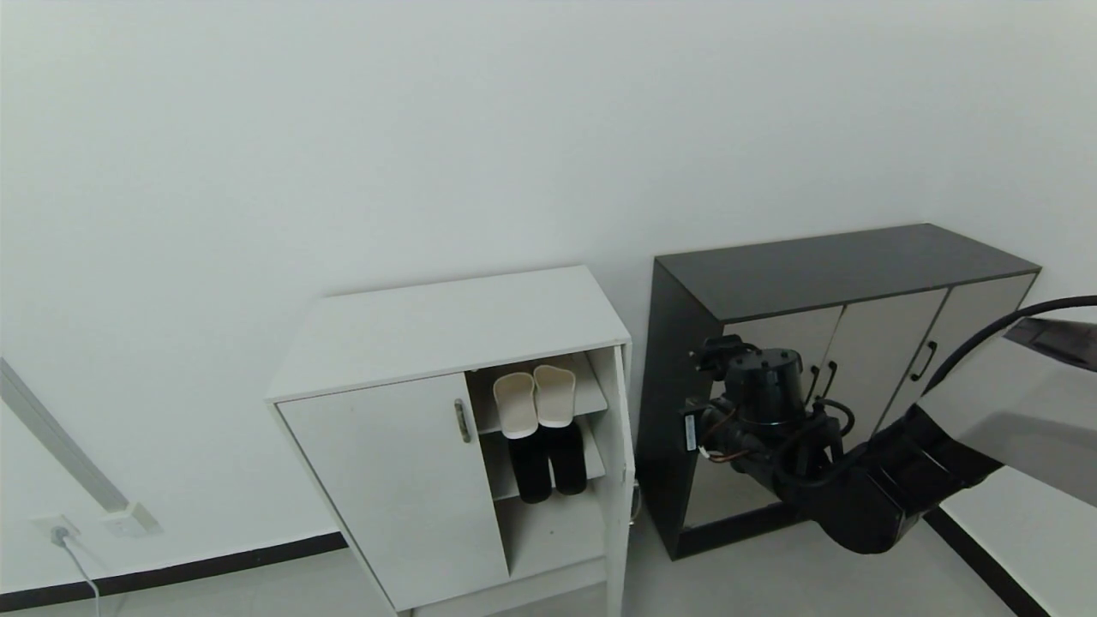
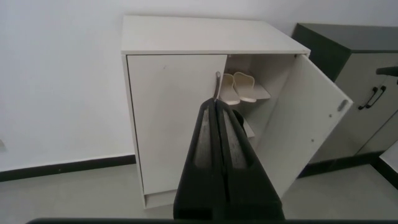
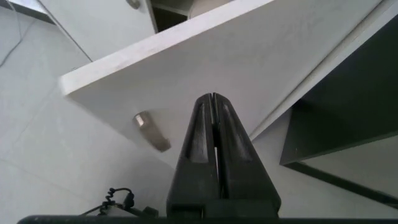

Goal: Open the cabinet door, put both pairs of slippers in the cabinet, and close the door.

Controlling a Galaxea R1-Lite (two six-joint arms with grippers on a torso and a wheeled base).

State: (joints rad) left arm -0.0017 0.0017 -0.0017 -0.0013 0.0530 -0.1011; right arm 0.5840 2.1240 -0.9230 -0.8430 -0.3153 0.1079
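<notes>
The white cabinet (image 1: pixel 446 330) stands against the wall with its right door (image 1: pixel 615 480) swung open and its left door (image 1: pixel 403 488) closed. Inside, a pair of white slippers (image 1: pixel 536 398) rests on the upper shelf and a pair of black slippers (image 1: pixel 548 463) on the shelf below. My left gripper (image 2: pixel 216 101) is shut and empty, held in front of the cabinet, with the white slippers (image 2: pixel 239 87) beyond its tip. My right gripper (image 3: pixel 214 96) is shut and empty, close to the outer face of the open door (image 3: pixel 205 56), beside its metal handle (image 3: pixel 151 130). I cannot tell whether it touches.
A dark cabinet (image 1: pixel 840 266) with grey doors stands right of the white one, and my right arm (image 1: pixel 771 428) hangs in front of it. A wall socket with a cable (image 1: pixel 60 536) sits low on the left. Open floor lies before both cabinets.
</notes>
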